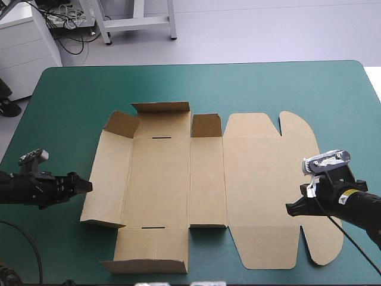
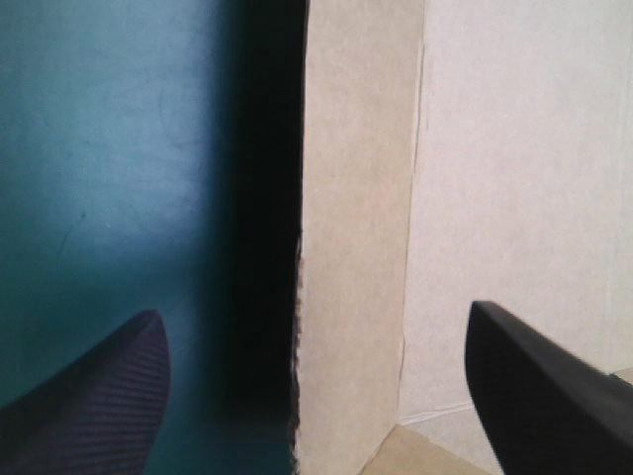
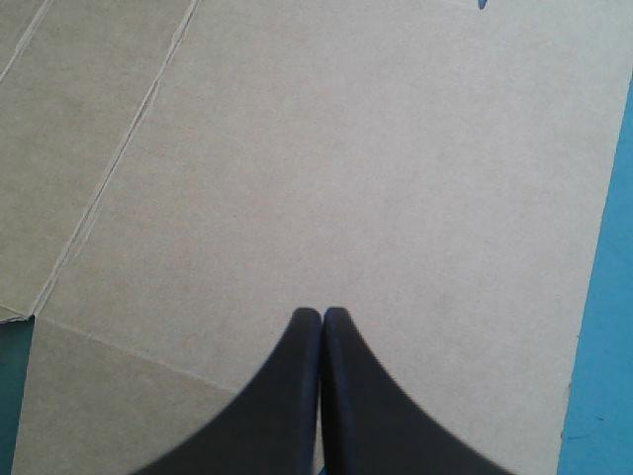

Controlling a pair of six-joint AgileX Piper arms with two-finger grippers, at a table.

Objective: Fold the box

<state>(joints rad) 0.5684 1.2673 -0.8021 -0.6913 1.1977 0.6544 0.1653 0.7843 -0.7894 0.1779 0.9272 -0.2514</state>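
Locate the box (image 1: 202, 179), a cut sheet of brown board, at the middle of the table's teal-green cover (image 1: 59, 95), spread open with its long side running left to right. Most of the sheet lies flat. The left wall panel (image 1: 107, 179) is tilted up off the cover, and the flaps (image 1: 161, 108) on the far edge at that end are raised as well. The two rounded tabs (image 1: 297, 126) at the right end lie flat. Find the left gripper (image 1: 88, 186) low over the cover, just beside the left wall panel and pointing at it. In the left wrist view, its two broad black fingers (image 2: 99, 396) stand wide apart and hold nothing. The tilted panel rises ahead of the gap between them, with shadowed cover on one side and more board on the other. Find the right gripper (image 1: 290, 208) over the large right-hand panel of the box, toward the sheet's near edge. In the right wrist view, its black fingers (image 3: 287, 396) are pressed together into one pointed arch with nothing between them (you cannot tell from these views whether the tip touches the board). Plain board with faint crease lines (image 3: 109, 178) lies under and ahead of this gripper, and a strip of cover shows past the sheet's edge.
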